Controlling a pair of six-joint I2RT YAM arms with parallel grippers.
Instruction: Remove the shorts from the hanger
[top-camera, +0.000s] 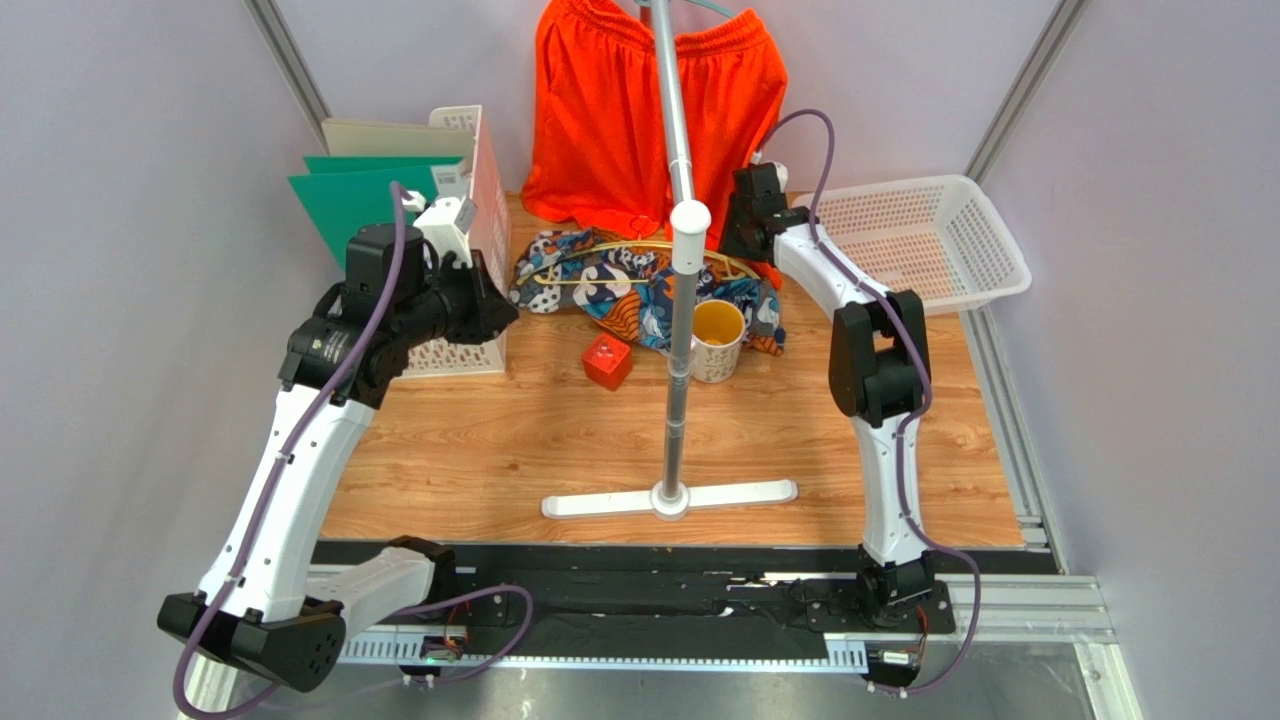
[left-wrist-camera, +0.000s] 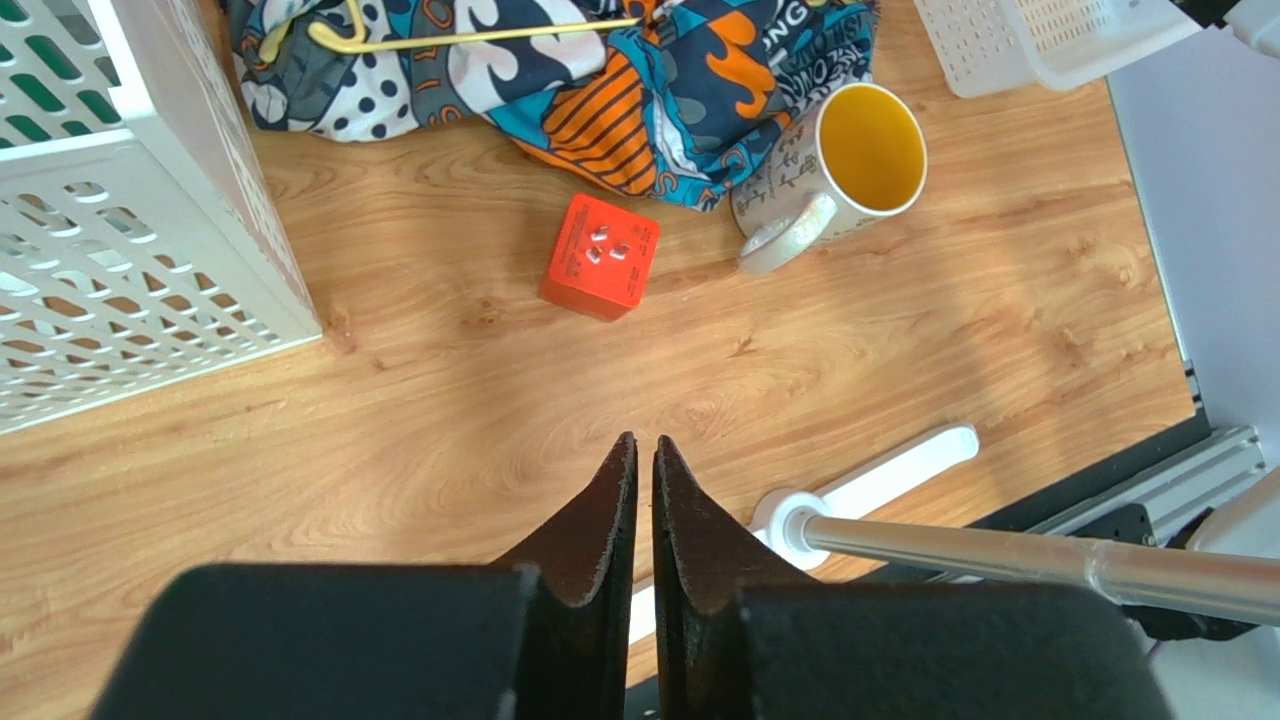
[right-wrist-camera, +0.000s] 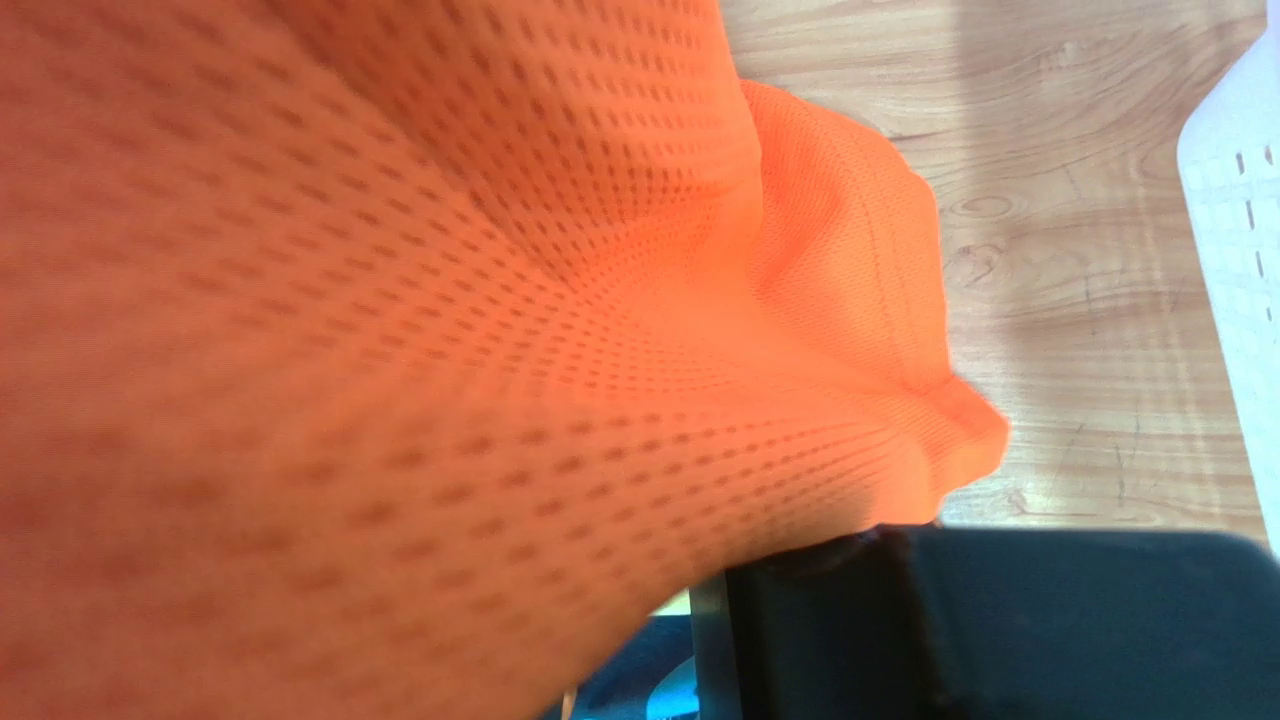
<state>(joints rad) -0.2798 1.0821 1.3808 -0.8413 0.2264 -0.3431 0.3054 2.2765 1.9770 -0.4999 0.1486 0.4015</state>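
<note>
- We make out stray letters on the printed shorts (left-wrist-camera: 646, 75), broken by folds; no word reads.
- We see dark markings on the mug (left-wrist-camera: 774, 188), too small to read.

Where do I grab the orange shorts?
The lower hem of the right-hand leg, coming from the right. The orange shorts hang from their top, so that hem dangles loose, and the pole stands in front of their middle.
</note>
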